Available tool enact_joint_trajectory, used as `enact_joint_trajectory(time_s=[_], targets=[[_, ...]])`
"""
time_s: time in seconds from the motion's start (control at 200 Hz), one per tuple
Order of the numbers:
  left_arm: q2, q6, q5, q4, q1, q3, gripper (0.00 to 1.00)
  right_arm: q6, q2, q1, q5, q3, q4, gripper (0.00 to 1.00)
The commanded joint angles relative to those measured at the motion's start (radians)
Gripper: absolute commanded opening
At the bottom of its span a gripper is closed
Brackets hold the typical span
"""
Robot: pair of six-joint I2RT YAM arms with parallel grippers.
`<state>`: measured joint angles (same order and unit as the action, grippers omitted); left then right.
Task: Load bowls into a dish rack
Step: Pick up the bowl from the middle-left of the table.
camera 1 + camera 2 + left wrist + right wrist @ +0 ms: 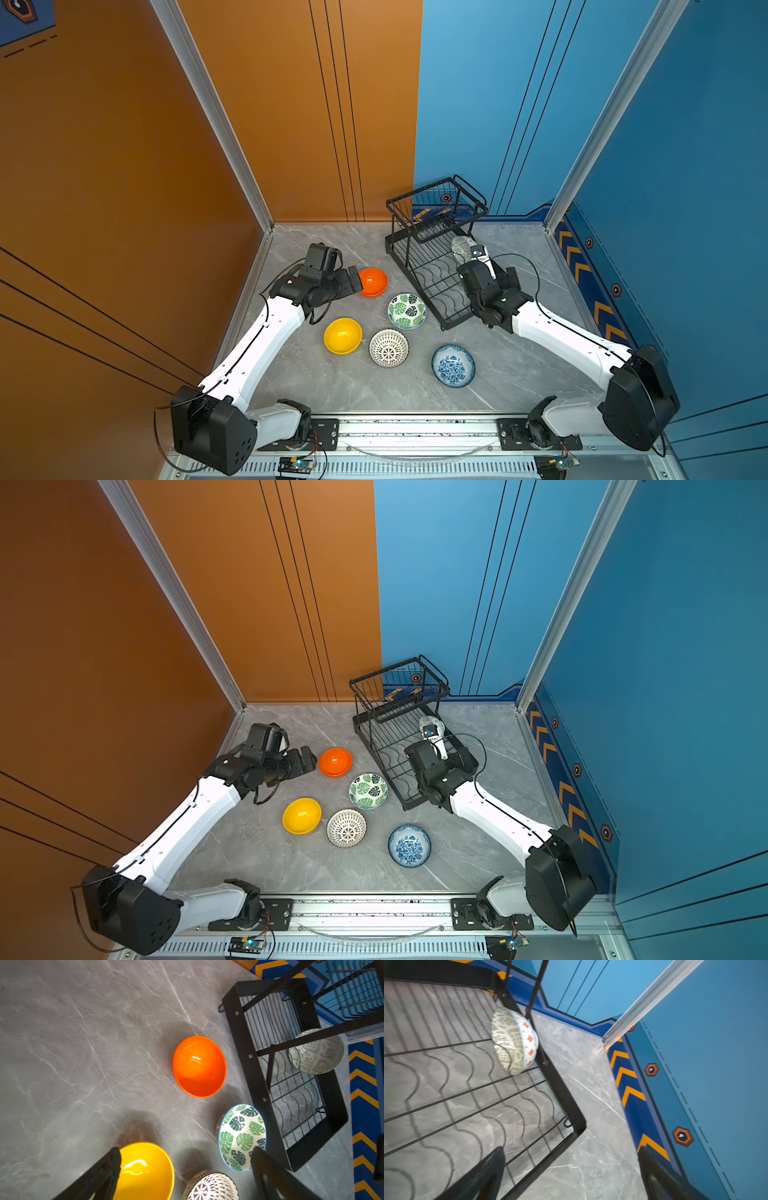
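The black wire dish rack (pixel 417 286) stands at the back right of the table. A pale grey-green patterned bowl (pixel 513 1041) leans on edge in its slotted base, under the raised basket tier. My right gripper (pixel 572 1150) hangs open over the rack's right rim, a little in front of that bowl, with nothing between its fingers. An orange bowl (pixel 372 282) sits left of the rack. My left gripper (pixel 354 279) is open right beside it, empty. Yellow (pixel 343 336), lattice-patterned (pixel 388 348), green-leaf (pixel 407 311) and blue floral (pixel 453 365) bowls sit upright in front.
The rack's raised basket tier (pixel 436 208) stands at its far end, close to the back wall. A blue wall with orange chevrons (pixel 629 1093) runs close along the rack's right side. Bare grey marble table (pixel 83 1064) lies left of the orange bowl.
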<state>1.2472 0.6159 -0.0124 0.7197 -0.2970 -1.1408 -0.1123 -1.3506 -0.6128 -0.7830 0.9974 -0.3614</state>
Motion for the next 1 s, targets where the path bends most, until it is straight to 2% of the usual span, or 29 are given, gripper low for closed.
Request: enact_joint_trajectory(time_s=[0.0,0.13,0.23,0.43,0.666,0.681,0.716,0.996], targets=[[0.006,-0.045,-0.010,0.171,0.022,-0.012,0.98,-0.059,0.058,-0.006,0.249,0.061,-0.110,1.00],[0.023,-0.056,0.008,0.253,0.036,-0.005,0.98,-0.090,0.076,-0.013,0.436,0.115,-0.129,1.00],[0.008,-0.065,0.020,0.280,0.035,0.032,0.98,-0.089,0.054,-0.016,0.482,0.135,-0.130,1.00],[-0.019,-0.082,-0.040,0.318,0.039,0.104,1.00,-0.108,-0.008,-0.017,0.577,0.147,-0.114,1.00],[0.016,-0.112,-0.067,0.317,0.066,0.162,0.88,-0.138,-0.046,-0.031,0.634,0.155,-0.067,1.00],[0.018,-0.114,-0.064,0.317,0.070,0.163,0.82,-0.139,-0.048,-0.031,0.633,0.156,-0.067,1.00],[0.026,-0.115,-0.065,0.316,0.076,0.166,0.78,-0.139,-0.056,-0.032,0.631,0.160,-0.067,1.00],[0.106,-0.114,-0.028,0.240,0.082,0.210,0.60,-0.145,-0.087,-0.025,0.646,0.169,-0.058,1.00]])
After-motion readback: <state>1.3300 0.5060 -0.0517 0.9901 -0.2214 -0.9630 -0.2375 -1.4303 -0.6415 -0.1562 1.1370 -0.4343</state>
